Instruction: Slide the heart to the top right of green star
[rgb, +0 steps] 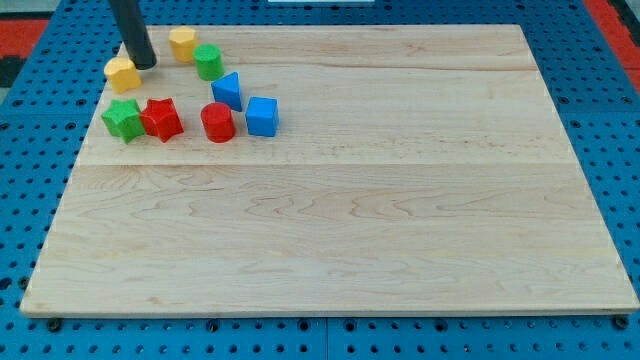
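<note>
The yellow heart (121, 73) lies near the board's top left corner. My tip (145, 65) stands right against the heart's right side, touching or nearly touching it. The green star (122, 118) lies just below the heart, at the view's left. The red star (161, 119) sits touching the green star's right side. The heart is above the green star, not to its right.
A yellow hexagon block (182, 43) and a green cylinder (208, 61) lie to the right of my tip. A blue triangle-like block (228, 91), a red cylinder (217, 122) and a blue cube (262, 116) lie further right. The wooden board (350, 200) sits on a blue pegboard.
</note>
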